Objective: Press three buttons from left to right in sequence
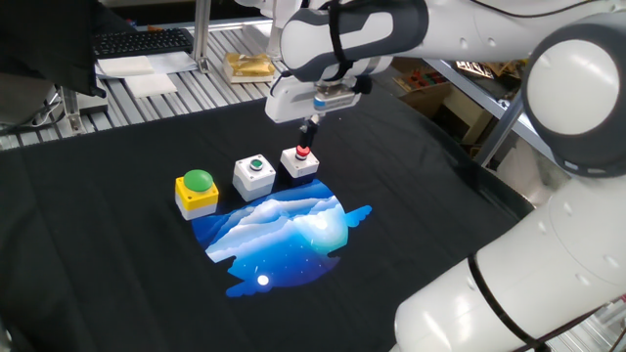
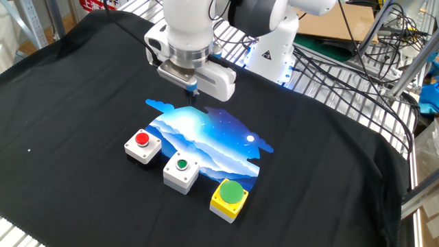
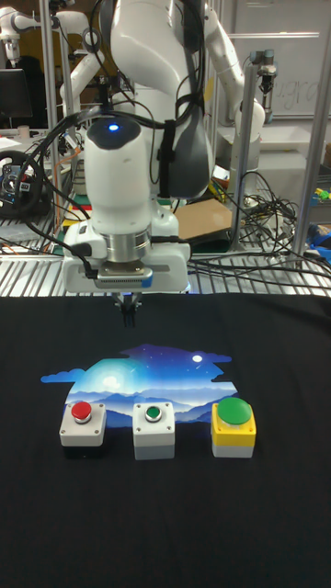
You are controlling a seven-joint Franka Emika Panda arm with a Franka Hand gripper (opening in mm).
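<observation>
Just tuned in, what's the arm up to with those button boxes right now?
The gripper hangs in the air above the black cloth, touching none of the three boxes. The yellow box, the green-button white box and the red-button white box sit in a row beside the blue printed patch.
</observation>
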